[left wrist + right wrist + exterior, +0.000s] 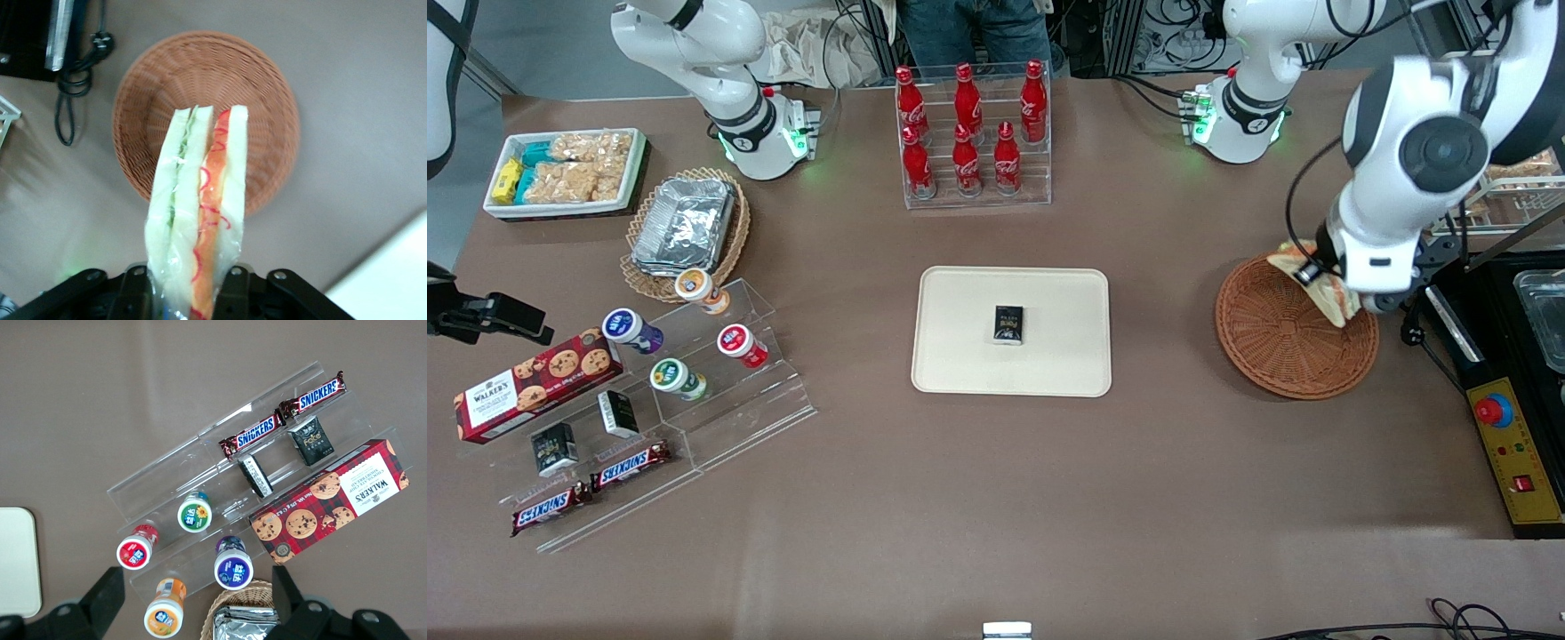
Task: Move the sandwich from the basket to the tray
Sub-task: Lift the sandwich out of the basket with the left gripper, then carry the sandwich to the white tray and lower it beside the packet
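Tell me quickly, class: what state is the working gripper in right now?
Gripper: closed on the sandwich, held up above the basket.

Left arm bent low, hand [183,283] clamped, raised

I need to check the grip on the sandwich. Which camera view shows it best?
The left wrist view: the wrapped triangular white-bread sandwich fills it, clamped in the end effector above the round reddish-brown wicker basket. The front view shows only a corner beside the arm. The right wrist view shows none.
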You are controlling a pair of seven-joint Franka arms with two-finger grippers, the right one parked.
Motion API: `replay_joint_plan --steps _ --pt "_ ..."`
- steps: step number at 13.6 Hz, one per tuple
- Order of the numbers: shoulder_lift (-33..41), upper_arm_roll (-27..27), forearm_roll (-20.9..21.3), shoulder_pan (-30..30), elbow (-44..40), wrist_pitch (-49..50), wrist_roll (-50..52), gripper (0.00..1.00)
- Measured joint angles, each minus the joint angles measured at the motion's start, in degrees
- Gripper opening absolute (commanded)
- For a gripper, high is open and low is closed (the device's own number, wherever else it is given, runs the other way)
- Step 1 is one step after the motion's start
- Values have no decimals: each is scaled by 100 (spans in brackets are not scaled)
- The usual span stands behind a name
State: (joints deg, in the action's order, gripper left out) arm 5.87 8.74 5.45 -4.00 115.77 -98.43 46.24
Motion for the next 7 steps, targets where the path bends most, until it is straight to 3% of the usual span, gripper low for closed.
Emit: replay_joint_plan --steps 4,7 --pt "-16 193 -498 -630 -264 190 -990 0" --pt "-104 349 -1004 -1235 -134 -452 -1185 0"
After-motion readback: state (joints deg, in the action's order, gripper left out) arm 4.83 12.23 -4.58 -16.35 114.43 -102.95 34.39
